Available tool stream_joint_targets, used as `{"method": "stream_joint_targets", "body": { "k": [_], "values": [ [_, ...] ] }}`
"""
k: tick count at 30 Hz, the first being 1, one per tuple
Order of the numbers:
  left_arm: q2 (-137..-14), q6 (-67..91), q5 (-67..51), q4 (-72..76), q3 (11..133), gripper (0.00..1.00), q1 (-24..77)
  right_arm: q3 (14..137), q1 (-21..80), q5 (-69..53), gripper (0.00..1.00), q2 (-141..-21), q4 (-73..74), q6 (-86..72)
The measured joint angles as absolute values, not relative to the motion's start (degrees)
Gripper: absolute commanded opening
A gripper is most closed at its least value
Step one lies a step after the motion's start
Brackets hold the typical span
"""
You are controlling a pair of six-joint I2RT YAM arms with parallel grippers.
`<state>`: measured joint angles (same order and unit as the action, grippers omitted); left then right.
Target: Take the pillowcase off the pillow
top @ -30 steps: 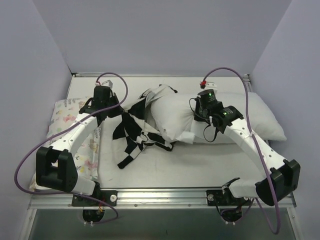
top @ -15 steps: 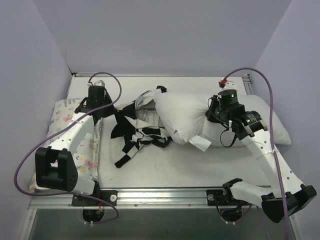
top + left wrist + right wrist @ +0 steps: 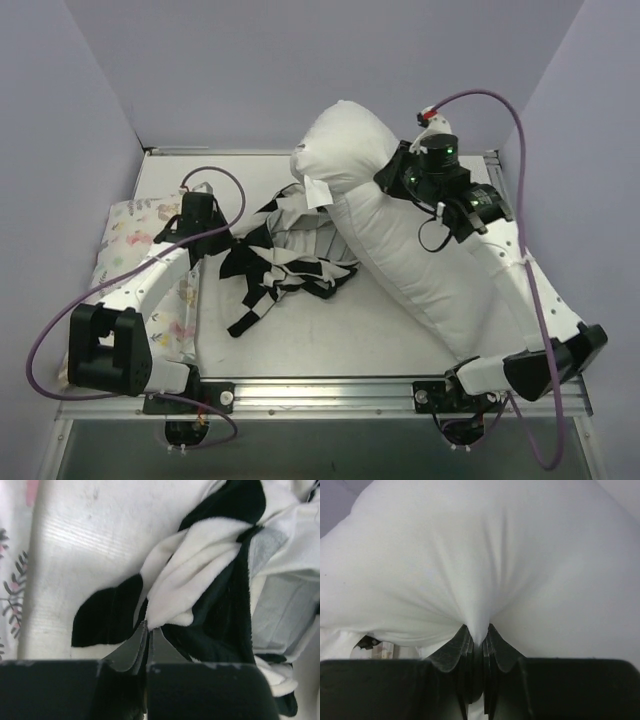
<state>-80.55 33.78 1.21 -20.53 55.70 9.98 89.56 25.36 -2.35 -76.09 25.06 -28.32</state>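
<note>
The plump white pillow hangs lifted and tilted, its top end high at the back and its lower end down by the right arm's base. My right gripper is shut on a pinch of its white cover, which bunches between the fingertips of the right gripper. The black-and-white checkered pillowcase lies crumpled on the table, left of the pillow and apart from most of it. My left gripper is shut on the pillowcase's left edge; in the wrist view a white fold of the pillowcase runs into the left gripper.
A smaller floral-print pillow lies along the left edge of the table, under my left arm, and shows at the left border as the floral pillow. Lilac walls close in the back and both sides. Bare white table lies in front of the pillowcase.
My right arm has swung up and back with the pillow, raising it from lying flat to hanging tilted, out of the pillowcase. The left gripper has stayed shut on the pillowcase, nearly in place.
</note>
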Motion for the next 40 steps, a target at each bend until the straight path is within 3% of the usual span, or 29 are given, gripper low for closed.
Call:
{"method": "stream_joint_targets", "body": {
  "k": [1,3,4,5,7,9,11,12,17,29,40],
  "values": [
    [-79.7,33.8,0.8,-20.3,54.4,0.00,10.6,88.2,25.7,-2.8,0.03,-77.8,22.4,-28.7],
    [-77.6,33.8,-0.4,-20.3,52.1,0.10,11.4,85.1,26.4,-3.7,0.17,-81.6,17.3,-29.7],
    [-76.8,33.8,-1.0,-20.3,51.5,0.17,11.7,84.2,26.8,-4.2,0.39,-83.7,15.4,-30.1],
    [-75.9,33.6,-1.7,-20.3,51.2,0.31,12.1,83.4,27.2,-4.4,0.48,-86.1,13.7,-30.6],
    [-74.2,33.0,-2.7,-20.3,51.1,0.50,12.6,82.8,28.6,-4.5,0.69,-89.6,11.8,-30.6],
    [-72.2,32.2,-3.6,-20.4,51.1,0.71,13.1,82.3,30.4,-4.4,0.78,-91.2,10.9,-30.2],
    [-69.5,31.4,-4.4,-20.9,51.2,0.78,13.7,82.1,31.6,-4.3,0.90,-90.9,10.4,-30.0],
    [-68.0,30.9,-4.7,-21.5,51.4,0.81,13.9,82.0,32.2,-4.4,1.00,-90.3,10.1,-29.8],
    [-59.1,28.3,-6.6,-25.0,54.5,0.83,15.1,80.1,32.6,-4.6,1.00,-81.3,10.1,-29.5],
    [-47.2,24.4,-9.7,-26.1,56.6,0.84,21.7,56.3,32.7,4.0,1.00,-39.8,14.6,-29.5],
    [-45.0,22.7,-9.5,-26.5,53.8,0.84,23.2,45.8,32.7,8.3,1.00,-35.8,22.0,-29.5]
  ]
}}
